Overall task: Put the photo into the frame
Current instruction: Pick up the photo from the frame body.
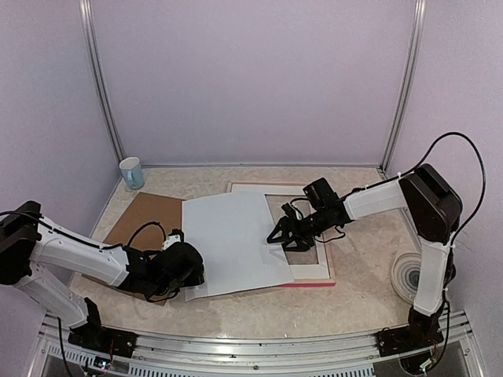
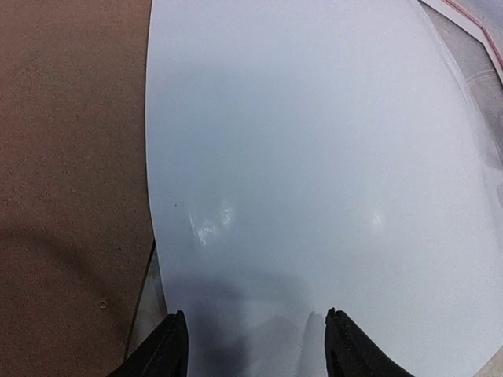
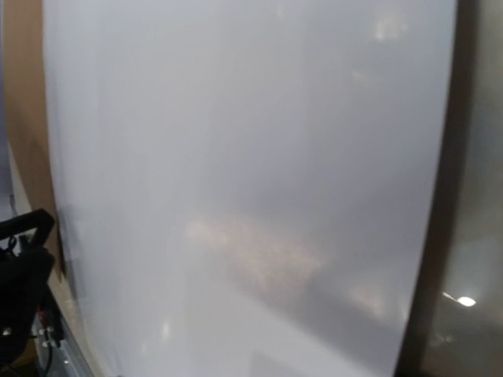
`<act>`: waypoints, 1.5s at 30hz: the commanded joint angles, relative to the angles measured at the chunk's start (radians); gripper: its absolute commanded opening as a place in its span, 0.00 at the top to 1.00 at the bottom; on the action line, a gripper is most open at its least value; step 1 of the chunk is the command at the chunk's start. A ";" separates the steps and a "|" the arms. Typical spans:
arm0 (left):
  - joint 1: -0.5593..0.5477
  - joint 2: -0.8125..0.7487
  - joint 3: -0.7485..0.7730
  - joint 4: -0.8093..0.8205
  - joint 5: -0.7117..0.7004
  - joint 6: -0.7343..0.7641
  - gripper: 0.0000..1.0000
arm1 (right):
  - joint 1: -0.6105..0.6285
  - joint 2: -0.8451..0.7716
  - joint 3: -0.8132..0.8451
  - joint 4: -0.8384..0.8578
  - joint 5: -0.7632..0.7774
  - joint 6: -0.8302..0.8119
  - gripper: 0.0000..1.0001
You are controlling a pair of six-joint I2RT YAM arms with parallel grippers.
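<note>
Shows the photo (image 1: 236,243) lying white back up in the middle of the surface (image 1: 354,298), printed side hidden. Overlaps the brown backing board (image 1: 145,220) along its left edge and covers the left part of the white mat (image 1: 324,263) with its right. Not yet inside the frame (image 1: 314,283). Of the frame, only a thin pink rail visible along the near side of the mat, plus a pale edge along the far and right sides; bare surface visible through the mat's window.

Left pincer (image 2: 255,334) low at the photo's near left corner, reaching in over the sheet. Fingers (image 2: 171,349) plainly apart in the left wrist view, with the white sheet flat between and beyond them; clamps nothing. Board to the left there, a sliver of pink rail at the top right.

Right pincer (image 1: 283,236) down at the photo's right edge, above the mat's window. Impossible to tell from above how wide open, or whether gripping the sheet. Fingers outside the right wrist view: only the white back filling it, the brown board at the left edge, a dark shadowed strip down the right, and the black left arm (image 3: 20,290) at the lower left.

Pale blue cup (image 1: 131,173) upright at the far left corner, well apart from the rest. Round whitish disc (image 1: 409,275) with darker rings near the right arm's base.
</note>
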 commanded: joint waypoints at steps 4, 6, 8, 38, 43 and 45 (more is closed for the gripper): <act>0.005 0.023 -0.022 0.045 0.025 0.010 0.42 | 0.014 0.025 -0.004 0.056 -0.058 0.041 0.31; 0.004 0.031 -0.025 0.055 0.031 0.009 0.43 | 0.014 0.030 -0.004 0.058 -0.059 0.046 0.32; 0.002 0.039 -0.025 0.062 0.037 0.007 0.44 | 0.014 0.034 -0.002 0.055 -0.052 0.046 0.32; -0.016 0.079 -0.027 0.065 0.044 -0.007 0.47 | -0.003 -0.007 -0.086 0.301 -0.172 0.198 0.36; -0.017 0.087 -0.026 0.087 0.049 -0.006 0.47 | -0.003 0.028 -0.069 0.335 -0.193 0.201 0.40; -0.019 0.090 -0.027 0.093 0.051 -0.009 0.47 | -0.003 0.043 -0.056 0.348 -0.205 0.203 0.42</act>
